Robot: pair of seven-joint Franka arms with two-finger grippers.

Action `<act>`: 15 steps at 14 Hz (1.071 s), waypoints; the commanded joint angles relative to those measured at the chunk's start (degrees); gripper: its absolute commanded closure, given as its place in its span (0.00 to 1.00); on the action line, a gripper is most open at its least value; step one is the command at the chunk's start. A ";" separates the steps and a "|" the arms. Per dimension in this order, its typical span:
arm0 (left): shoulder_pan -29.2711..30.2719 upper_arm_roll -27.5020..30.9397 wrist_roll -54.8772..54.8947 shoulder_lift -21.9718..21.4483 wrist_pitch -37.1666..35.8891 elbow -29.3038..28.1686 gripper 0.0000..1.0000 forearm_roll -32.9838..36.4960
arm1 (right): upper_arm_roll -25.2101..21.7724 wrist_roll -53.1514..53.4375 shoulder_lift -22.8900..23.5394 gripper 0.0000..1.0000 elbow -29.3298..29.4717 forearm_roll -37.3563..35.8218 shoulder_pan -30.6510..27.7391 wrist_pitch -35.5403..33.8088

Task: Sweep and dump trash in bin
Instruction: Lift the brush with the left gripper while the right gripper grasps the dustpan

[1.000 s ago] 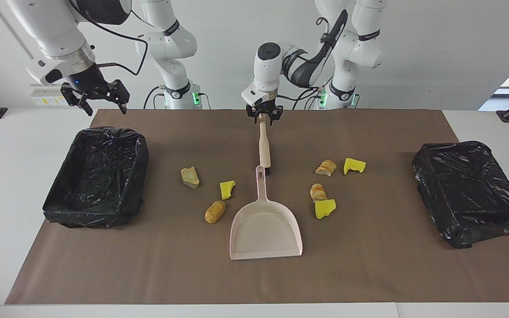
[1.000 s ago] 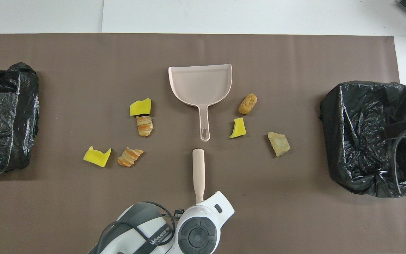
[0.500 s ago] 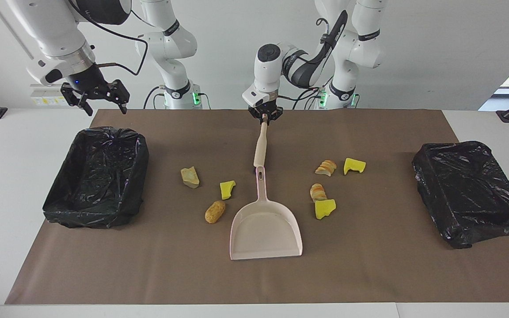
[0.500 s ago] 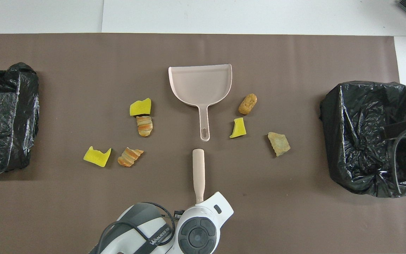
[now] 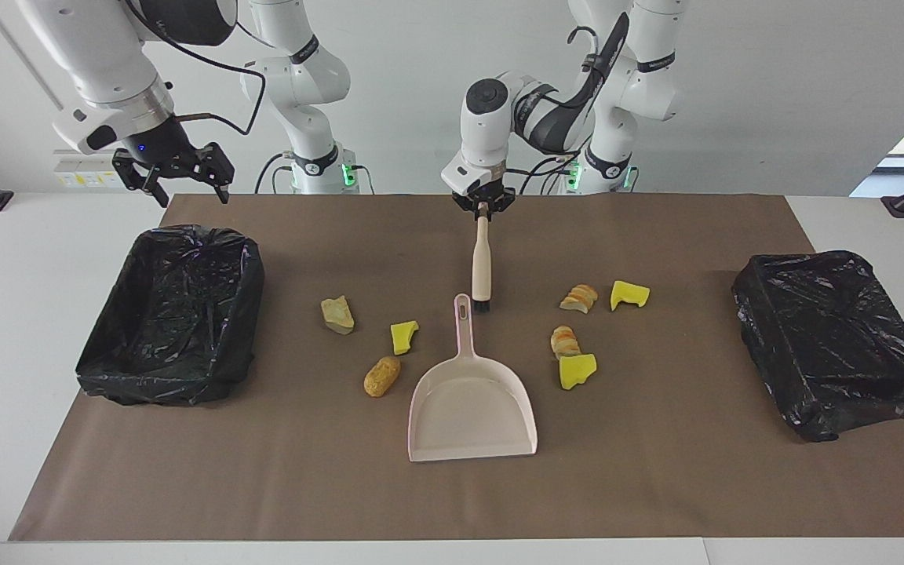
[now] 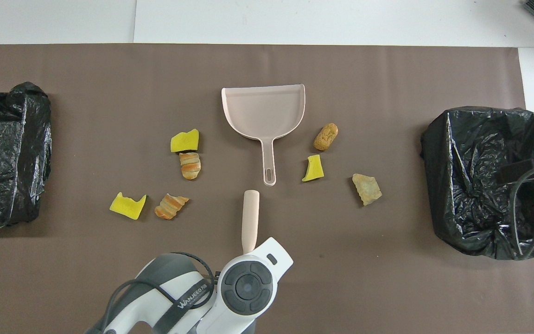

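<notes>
Left gripper [image 5: 483, 205] pinched shut on the tip of the brush [image 5: 481, 263] handle, bristle end hanging just above the mat next to the dustpan [image 5: 472, 400] handle loop. Right gripper [image 5: 172, 169] waiting with fingers spread, up over the table edge by the black-lined bin [image 5: 173, 314] at the right arm's end. Best to keep the brush low and tilted, drag each scrap toward the pan mouth, avoid knocking the pan handle. Trash untouched on the mat: four pieces [image 5: 577, 333] toward the left arm's end, three [image 5: 369, 337] toward the right arm's end, flanking the pan. Pan mouth facing away from the robots, so scraps need routing around its sides. Second lined bin [image 5: 832, 341] at the left arm's end.
</notes>
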 commanded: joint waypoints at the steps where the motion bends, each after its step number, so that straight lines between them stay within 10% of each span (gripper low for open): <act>1: 6.85 -0.32 0.13 -0.61 -2.46 1.50 1.00 0.51 | 0.48 6.70 2.40 0.00 3.49 -2.40 4.53 -1.26; 15: 27.33 0.04 4.08 1.41 -6.08 8.87 1.00 4.91 | 2.94 33.15 29.99 0.00 15.81 6.99 23.69 12.78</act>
